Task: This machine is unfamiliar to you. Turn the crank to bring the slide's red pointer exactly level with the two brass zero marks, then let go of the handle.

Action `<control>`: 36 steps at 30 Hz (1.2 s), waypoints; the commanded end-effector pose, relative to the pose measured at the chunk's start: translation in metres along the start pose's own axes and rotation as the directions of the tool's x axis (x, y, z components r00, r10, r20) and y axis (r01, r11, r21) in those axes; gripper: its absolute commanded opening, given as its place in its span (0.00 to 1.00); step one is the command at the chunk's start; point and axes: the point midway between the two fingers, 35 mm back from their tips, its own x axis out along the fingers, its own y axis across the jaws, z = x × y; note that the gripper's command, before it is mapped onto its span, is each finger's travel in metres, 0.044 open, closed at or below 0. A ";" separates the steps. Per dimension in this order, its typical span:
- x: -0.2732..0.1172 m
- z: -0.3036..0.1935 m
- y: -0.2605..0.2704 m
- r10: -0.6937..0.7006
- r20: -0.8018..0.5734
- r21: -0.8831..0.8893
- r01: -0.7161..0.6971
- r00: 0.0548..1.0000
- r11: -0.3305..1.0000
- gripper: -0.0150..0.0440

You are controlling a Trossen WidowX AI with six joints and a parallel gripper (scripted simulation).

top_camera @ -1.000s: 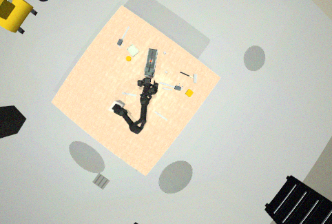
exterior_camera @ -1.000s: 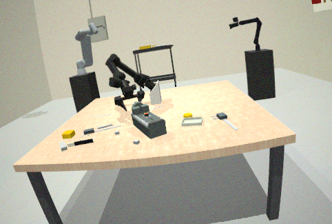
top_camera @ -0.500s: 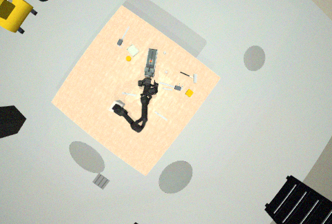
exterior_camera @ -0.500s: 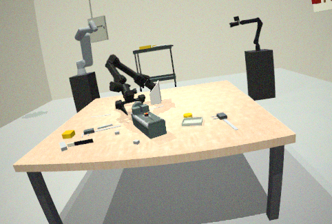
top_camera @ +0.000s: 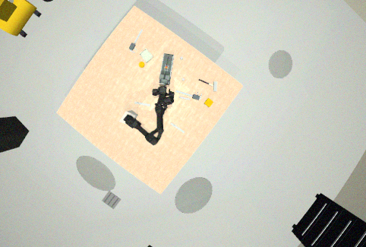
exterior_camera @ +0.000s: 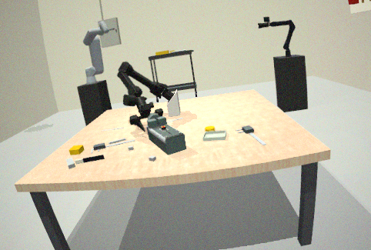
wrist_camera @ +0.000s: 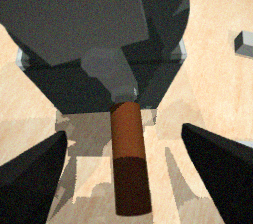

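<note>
The dark grey-green machine stands on the table, with a slotted slide on top. Its small red pointer shows partway along the slot; the brass marks are too small to tell apart, so its level against them cannot be read. The pointer is out of the wrist view. The brown crank handle sticks out from the machine's near end on a grey crank arm. My gripper is open, one finger on each side of the handle, with a gap on both sides and no contact visible.
A grey block lies right of the machine. A pale tray and a yellow round piece lie on its other side. A hammer, a yellow block and calipers lie farther off.
</note>
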 end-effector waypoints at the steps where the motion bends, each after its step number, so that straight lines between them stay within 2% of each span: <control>1: 0.001 0.000 0.001 0.002 0.006 -0.006 -0.002 1.000 1.000 0.73; 12: 0.001 0.000 0.001 0.002 0.006 -0.006 -0.002 1.000 1.000 0.25; 36: -0.003 0.002 -0.010 0.002 0.006 -0.006 -0.002 1.000 1.000 0.25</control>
